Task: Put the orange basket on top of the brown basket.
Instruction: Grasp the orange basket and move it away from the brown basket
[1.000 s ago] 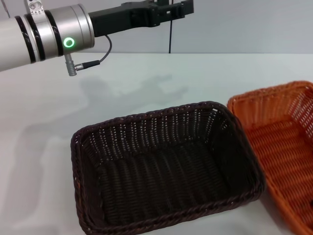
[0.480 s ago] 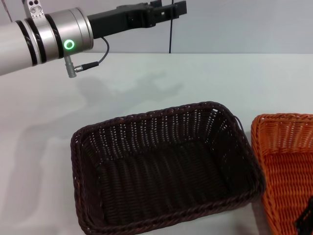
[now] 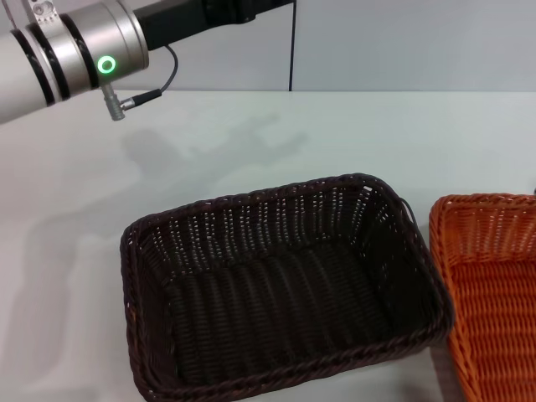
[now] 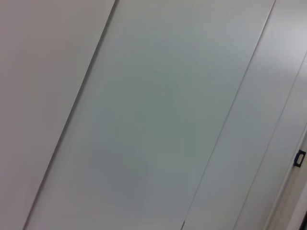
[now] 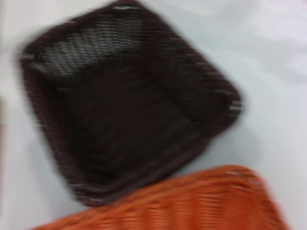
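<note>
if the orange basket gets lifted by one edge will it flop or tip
The bright orange woven plastic-wicker basket probably keeps its shape: the tight weave and braided rim look stiff. It likely weighs little, being empty and open-woven. Held by one edge, the wide shallow body would probably tilt down, so it may snag the dark brown woven wicker basket close beside it.

silver left arm with black bands, green ring light, thin black cable

I read this as a bare lab test bench: a plain white table against a blank grey paneled wall, one thin dark seam between the panels at the far edge.
</note>
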Controlling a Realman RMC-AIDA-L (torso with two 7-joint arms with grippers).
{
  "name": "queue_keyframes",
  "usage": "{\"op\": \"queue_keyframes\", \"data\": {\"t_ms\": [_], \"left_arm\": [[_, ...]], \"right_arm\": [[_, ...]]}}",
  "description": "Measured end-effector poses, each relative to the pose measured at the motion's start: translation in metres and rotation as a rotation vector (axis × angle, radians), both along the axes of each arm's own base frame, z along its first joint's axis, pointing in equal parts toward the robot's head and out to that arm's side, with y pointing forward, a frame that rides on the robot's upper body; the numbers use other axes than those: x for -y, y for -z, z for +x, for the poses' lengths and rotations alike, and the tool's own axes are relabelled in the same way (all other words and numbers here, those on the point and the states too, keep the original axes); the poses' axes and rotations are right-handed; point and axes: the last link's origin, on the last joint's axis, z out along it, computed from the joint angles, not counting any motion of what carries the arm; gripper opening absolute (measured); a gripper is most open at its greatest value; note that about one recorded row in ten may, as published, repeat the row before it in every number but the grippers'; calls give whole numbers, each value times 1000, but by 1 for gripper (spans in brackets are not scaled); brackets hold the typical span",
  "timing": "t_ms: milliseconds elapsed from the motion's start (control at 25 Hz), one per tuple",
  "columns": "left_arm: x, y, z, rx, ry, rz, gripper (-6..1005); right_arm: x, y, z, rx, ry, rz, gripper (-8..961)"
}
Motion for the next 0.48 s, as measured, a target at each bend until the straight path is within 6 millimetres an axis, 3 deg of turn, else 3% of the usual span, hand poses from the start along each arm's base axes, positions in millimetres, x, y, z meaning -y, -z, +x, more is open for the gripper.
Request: {"op": "queue_keyframes", "data": {"t_ms": [240, 480], "left_arm": [[-3, 0, 8, -1, 18, 1, 827], [-3, 6, 16, -4, 36, -16, 827]], "right_arm": [[-17, -3, 8, 51, -30, 100, 479], [-25, 9, 16, 67, -43, 142, 467]]}}
